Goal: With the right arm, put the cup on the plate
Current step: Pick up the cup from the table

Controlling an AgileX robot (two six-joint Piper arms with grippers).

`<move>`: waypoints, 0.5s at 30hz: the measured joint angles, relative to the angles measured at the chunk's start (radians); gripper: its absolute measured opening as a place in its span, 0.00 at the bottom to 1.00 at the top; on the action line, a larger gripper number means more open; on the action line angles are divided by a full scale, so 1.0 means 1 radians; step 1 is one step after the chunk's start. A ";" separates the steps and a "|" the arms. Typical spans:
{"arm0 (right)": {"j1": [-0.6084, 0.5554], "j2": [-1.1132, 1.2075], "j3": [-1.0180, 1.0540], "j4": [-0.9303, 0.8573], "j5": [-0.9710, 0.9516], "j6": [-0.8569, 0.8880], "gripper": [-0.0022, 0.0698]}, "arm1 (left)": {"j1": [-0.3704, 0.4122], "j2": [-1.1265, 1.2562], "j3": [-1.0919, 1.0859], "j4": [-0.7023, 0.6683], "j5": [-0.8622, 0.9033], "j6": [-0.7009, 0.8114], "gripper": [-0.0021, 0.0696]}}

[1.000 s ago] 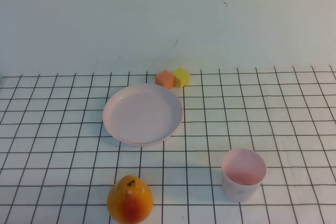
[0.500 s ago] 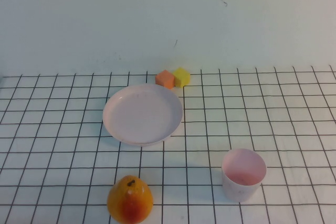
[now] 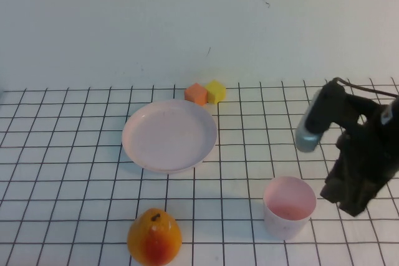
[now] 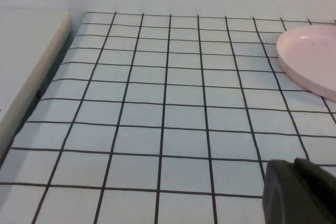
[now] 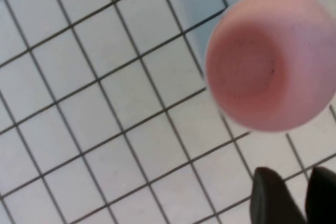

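The pale pink cup (image 3: 288,207) stands upright and empty on the gridded table, near the front right. The pale pink plate (image 3: 169,135) lies empty at the middle, left of and farther back than the cup. My right gripper (image 3: 352,200) hangs just right of the cup, apart from it. In the right wrist view the cup (image 5: 270,59) lies ahead of the right gripper (image 5: 295,182), whose two dark fingers stand a little apart and hold nothing. My left gripper (image 4: 296,166) shows only in the left wrist view, shut and empty over bare table, with the plate's rim (image 4: 310,56) far ahead.
An orange-yellow pear (image 3: 154,237) stands at the front, left of the cup. An orange block (image 3: 196,93) and a yellow block (image 3: 216,91) sit just behind the plate. A pale wall rises behind the table.
My right arm has come into the high view from the right and now hangs beside the cup. The cup, plate, pear and blocks have not moved.
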 joint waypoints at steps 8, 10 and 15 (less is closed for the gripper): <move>0.002 0.232 -0.220 -0.052 0.014 0.079 0.57 | 0.000 0.000 0.000 0.000 0.000 0.000 0.02; 0.002 0.281 -0.253 -0.052 0.014 0.081 0.58 | 0.000 0.000 0.000 0.000 0.000 0.000 0.02; 0.002 0.368 -0.276 -0.052 0.014 0.083 0.59 | 0.000 0.000 0.000 0.000 0.000 0.000 0.03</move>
